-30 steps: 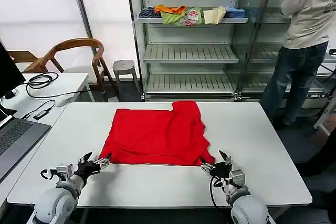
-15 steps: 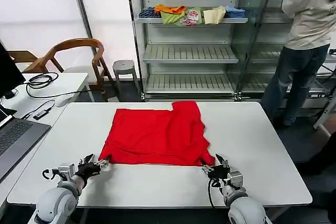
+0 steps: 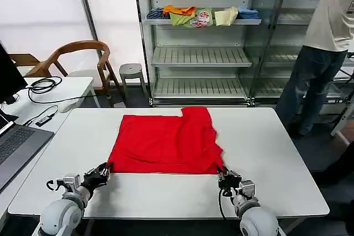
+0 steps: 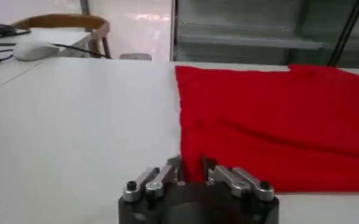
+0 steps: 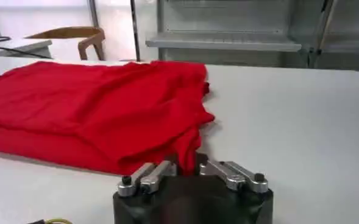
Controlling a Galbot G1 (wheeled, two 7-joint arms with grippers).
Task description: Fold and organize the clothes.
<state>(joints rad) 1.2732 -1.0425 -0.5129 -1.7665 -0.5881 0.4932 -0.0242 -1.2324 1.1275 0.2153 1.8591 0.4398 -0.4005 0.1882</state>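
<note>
The clothes, a bright red T-shirt (image 3: pixel 166 143), lie spread flat on the white table (image 3: pixel 276 153), one sleeve pointing toward the far edge. My left gripper (image 3: pixel 104 169) rests at the shirt's near left corner. In the left wrist view the left gripper (image 4: pixel 191 168) is shut with the red hem (image 4: pixel 270 134) pinched between its fingers. At the near right corner sits my right gripper (image 3: pixel 224 176). The right wrist view shows the right gripper (image 5: pixel 188 163) shut on a bunched fold of the red cloth (image 5: pixel 94 109).
A laptop (image 3: pixel 14 147) and cables lie on the side desk at the left. Beyond the table stand a wooden chair (image 3: pixel 77 53), a stool (image 3: pixel 131 71) and a metal shelf with small folded garments (image 3: pixel 202 16). A person (image 3: pixel 323 48) stands at the far right.
Both grippers were open just short of the shirt's near corners. They have moved in slightly and closed on the left and right hem corners.
</note>
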